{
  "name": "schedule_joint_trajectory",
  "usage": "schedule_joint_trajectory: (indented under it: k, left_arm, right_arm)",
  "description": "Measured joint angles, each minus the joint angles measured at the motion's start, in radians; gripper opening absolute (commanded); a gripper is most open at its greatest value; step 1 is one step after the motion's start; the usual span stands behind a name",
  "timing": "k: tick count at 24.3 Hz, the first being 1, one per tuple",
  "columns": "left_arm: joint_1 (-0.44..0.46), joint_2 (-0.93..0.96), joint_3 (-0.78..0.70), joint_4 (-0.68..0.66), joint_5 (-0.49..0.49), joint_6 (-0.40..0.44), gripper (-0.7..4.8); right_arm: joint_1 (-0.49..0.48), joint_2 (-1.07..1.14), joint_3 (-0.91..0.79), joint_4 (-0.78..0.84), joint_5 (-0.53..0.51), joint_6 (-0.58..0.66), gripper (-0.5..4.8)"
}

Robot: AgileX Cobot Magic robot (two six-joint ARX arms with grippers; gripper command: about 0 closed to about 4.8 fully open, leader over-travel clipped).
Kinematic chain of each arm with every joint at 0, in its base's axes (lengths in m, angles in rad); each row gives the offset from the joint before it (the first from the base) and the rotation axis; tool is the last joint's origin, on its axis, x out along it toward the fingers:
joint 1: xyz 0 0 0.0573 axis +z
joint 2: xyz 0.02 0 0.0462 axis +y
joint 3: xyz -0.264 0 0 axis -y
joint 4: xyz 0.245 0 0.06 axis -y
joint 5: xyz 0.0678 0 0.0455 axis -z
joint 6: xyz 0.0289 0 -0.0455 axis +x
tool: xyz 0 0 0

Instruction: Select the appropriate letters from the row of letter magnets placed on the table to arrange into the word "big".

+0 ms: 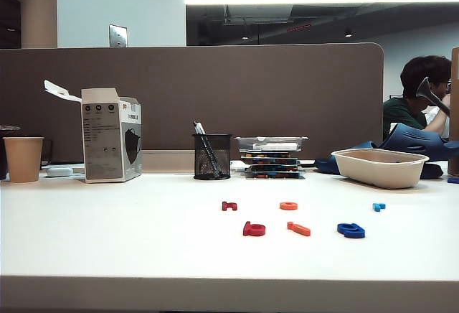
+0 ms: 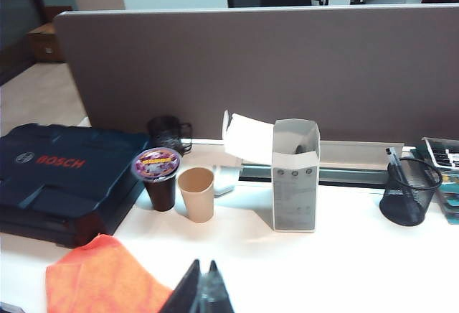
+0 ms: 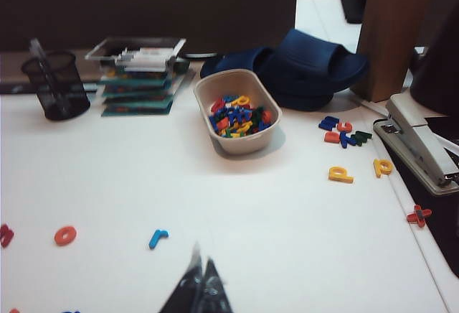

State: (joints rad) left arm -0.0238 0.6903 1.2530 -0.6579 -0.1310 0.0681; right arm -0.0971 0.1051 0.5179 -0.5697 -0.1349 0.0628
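Both claws out of the exterior view, so nothing is over the letters; on the table (image 1: 107,241) the front row nearer the front edge reads red "b" (image 1: 254,229), orange-red "i" (image 1: 299,228), dark blue "g" (image 1: 351,230), evenly spaced, well apart, flat. Behind them, toward the back edge: dark red letter (image 1: 229,205), orange ring (image 1: 288,205), light blue letter (image 1: 379,206). By that layout I'd judge "big" already spelled and the left arm still moving; next move, if any, is only a tidy-up of the "i", which lies slanted. Left wrist view: left claw (image 2: 203,290) clenched, fingertips together, empty, hanging above the table's left end near an orange cloth (image 2: 104,277); paper cup (image 2: 196,194), white carton (image 2: 295,175) and mesh pen cup (image 2: 409,192) stand along the back edge; no letters visible here. Right wrist view: right claw (image 3: 200,287) pinched closed, holding nothing, above the right half of the table; orange ring (image 3: 65,235) and light blue letter (image 3: 158,238) just ahead of it, bowl of spare letters (image 3: 237,113) farther back.
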Motion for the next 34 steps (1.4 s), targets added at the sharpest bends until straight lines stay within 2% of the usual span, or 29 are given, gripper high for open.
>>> schedule_joint_trajectory:
  k: [10, 15, 18, 20, 25, 27, 29, 34]
  left_arm:
    - [-0.004, -0.536, -0.321, -0.058, 0.042, -0.062, -0.05]
    - [-0.019, -0.68, -0.415, -0.042, 0.066, -0.069, -0.06]
    - [-0.039, -0.687, -0.497, -0.002, 0.092, -0.061, -0.06]
    - [-0.044, -0.687, -0.583, 0.077, 0.107, -0.061, -0.05]
    - [-0.043, -0.688, -0.802, 0.409, 0.113, -0.056, -0.05]
    - [-0.043, -0.687, -0.89, 0.504, 0.113, -0.053, -0.06]
    - [-0.043, -0.687, -1.031, 0.663, 0.113, -0.054, -0.06]
    - [-0.043, -0.688, -1.14, 0.745, 0.113, -0.054, -0.05]
  right_arm:
    - [0.004, -0.098, -0.169, 0.172, -0.001, 0.078, -0.07]
    - [0.004, -0.098, -0.253, 0.221, 0.0, 0.083, -0.07]
    - [0.004, -0.098, -0.313, 0.277, -0.001, 0.083, -0.07]
    - [0.004, -0.098, -0.345, 0.293, -0.001, 0.083, -0.07]
    - [0.004, -0.098, -0.421, 0.36, 0.0, 0.073, -0.07]
    - [0.004, -0.098, -0.447, 0.383, 0.0, 0.071, -0.07]
    - [0.004, -0.098, -0.48, 0.443, 0.0, 0.068, -0.07]
    - [0.004, -0.098, -0.508, 0.469, 0.0, 0.059, -0.07]
